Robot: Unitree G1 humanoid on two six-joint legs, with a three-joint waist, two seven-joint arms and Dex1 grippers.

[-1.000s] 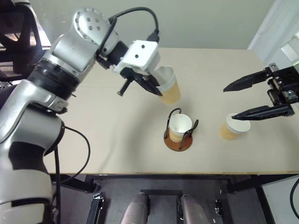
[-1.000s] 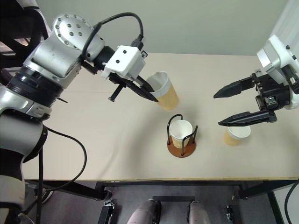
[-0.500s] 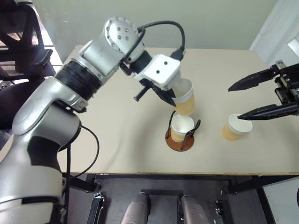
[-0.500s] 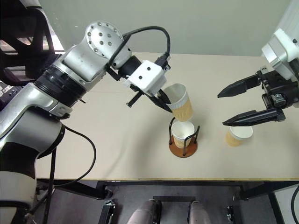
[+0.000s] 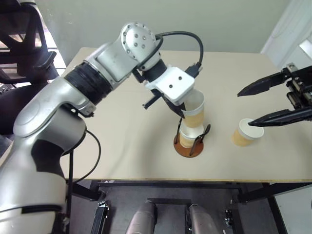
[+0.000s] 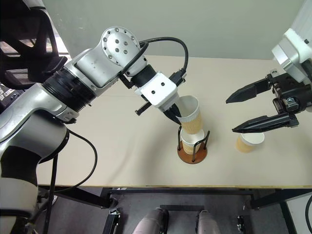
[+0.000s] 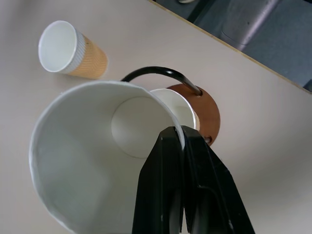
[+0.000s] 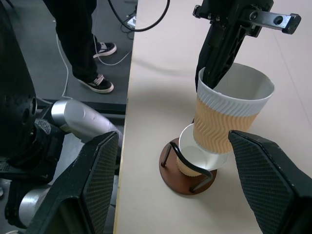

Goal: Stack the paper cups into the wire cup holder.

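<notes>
Left gripper point(image 6: 174, 116), pinching a paper cup point(image 6: 190, 115) by its rim, has carried it over the wire cup holder point(image 6: 192, 151), apparently entering the seated cup point(image 5: 187, 137); right gripper point(image 5: 262, 104) gapes above the third cup point(image 5: 243, 132) near the tan table's point(image 5: 117, 146) front edge.

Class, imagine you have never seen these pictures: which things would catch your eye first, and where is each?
First, the left gripper over the table's middle, shut on the rim of a tan ribbed paper cup directly above a white-rimmed cup already sitting in the black wire cup holder with its brown disc base. To the robot's right, the open right gripper hovers by a third tan cup standing on the beige table.
</notes>
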